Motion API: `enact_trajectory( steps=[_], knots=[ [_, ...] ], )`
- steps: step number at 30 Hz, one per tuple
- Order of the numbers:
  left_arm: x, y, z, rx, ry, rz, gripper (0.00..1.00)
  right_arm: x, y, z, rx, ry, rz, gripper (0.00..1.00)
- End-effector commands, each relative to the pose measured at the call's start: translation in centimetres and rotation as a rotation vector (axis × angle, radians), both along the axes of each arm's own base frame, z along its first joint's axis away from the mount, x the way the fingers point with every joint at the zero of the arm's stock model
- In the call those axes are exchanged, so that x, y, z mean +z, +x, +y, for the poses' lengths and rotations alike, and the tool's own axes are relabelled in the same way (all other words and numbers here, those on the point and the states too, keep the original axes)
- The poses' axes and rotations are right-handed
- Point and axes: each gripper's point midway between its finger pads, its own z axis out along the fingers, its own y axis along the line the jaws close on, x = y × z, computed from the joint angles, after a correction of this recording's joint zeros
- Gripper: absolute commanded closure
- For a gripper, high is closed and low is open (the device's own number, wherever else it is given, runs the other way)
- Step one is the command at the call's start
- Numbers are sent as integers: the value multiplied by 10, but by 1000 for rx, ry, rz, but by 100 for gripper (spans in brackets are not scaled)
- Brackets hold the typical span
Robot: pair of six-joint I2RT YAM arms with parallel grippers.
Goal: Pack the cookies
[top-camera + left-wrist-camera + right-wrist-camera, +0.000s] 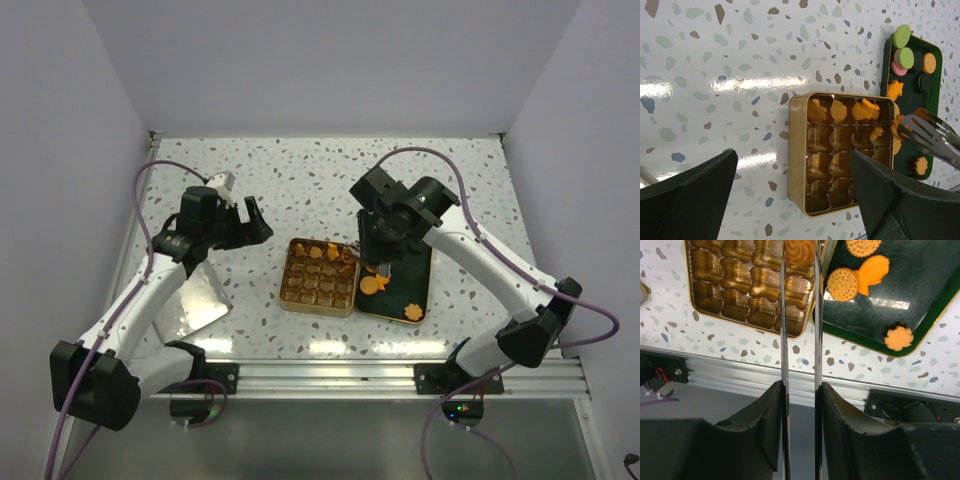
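A gold box (284, 285) with moulded compartments sits mid-table; a few cookies (865, 110) lie in its far row. More cookies lie on the dark green tray (415, 270) to its right: a round one (842, 285), a fish shape (874, 271), a flower (899, 338). My right gripper (801, 387) is shut on metal tongs (784, 340). The tong tips pinch a round swirl cookie (800, 251) over the box's right edge. My left gripper (794, 165) is open and empty, hovering above the table left of the box.
Green, pink, black and orange discs (905, 57) lie at the far end of the green tray (912, 97). A shiny silver lid (200, 300) lies on the table at the left, by the left arm. White walls enclose the table; an aluminium rail runs along the near edge.
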Motion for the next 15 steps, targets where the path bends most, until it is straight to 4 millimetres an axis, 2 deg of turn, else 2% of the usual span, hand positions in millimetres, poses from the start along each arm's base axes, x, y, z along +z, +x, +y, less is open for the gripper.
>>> enact_trajectory(
  steps=[1, 9, 15],
  knots=[
    [25, 12, -3, -10, 1, -90, 0, 7, -17, 4, 62, -18, 49, 78],
    [23, 11, 0, 4, 6, -89, 0, -7, -22, 29, 116, -20, 72, 78],
    [24, 13, -1, 8, 0, -91, 0, -13, -15, 36, 125, -32, 66, 78]
  ],
)
